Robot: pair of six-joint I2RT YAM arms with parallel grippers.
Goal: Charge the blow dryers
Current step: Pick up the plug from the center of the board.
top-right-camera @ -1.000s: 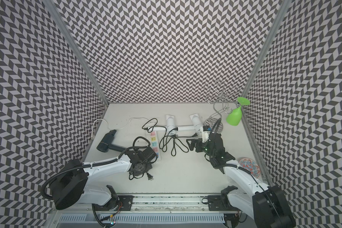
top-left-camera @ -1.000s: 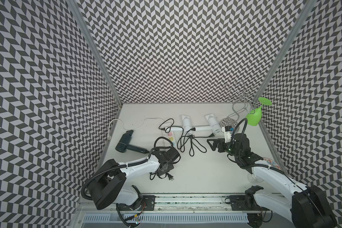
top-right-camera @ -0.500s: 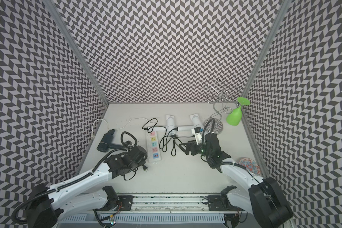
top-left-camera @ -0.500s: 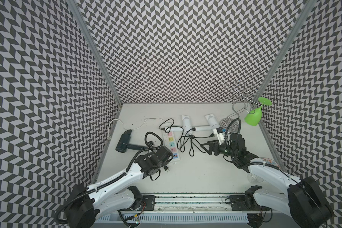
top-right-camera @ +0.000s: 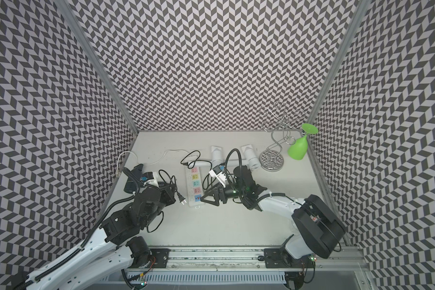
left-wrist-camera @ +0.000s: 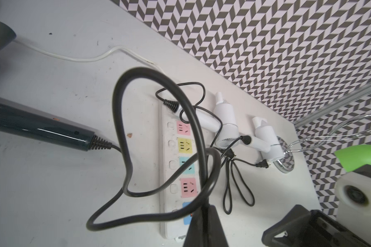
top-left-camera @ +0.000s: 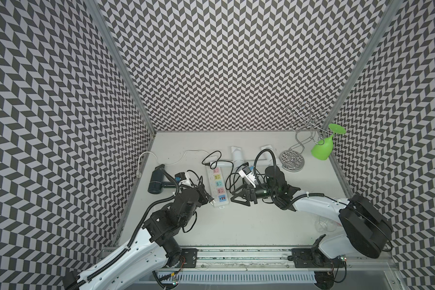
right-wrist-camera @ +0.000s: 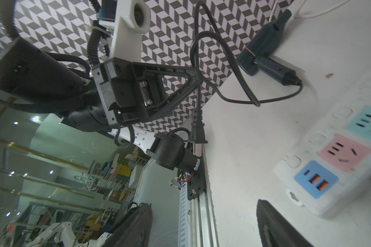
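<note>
Holding the black cord (right-wrist-camera: 198,100) just above its 2-prong plug (right-wrist-camera: 198,130), the left gripper (top-left-camera: 206,197) is clamped tight, plug hanging beside the long white power strip (top-left-camera: 217,185) near its blue end. The right gripper (top-left-camera: 234,198) sits wide and empty just right of the strip. 0 of 3 look plugged in: glossy black dryer (top-left-camera: 156,182) by the left wall, 2 matte T-shaped white dryers (left-wrist-camera: 225,119) at the back, thin cords looped loose on the table (top-left-camera: 236,226).

walls (top-left-camera: 236,62): black-white chevron | tabletop (top-left-camera: 249,226): white, scuffed | corners: metal posts (top-left-camera: 119,62)
</note>
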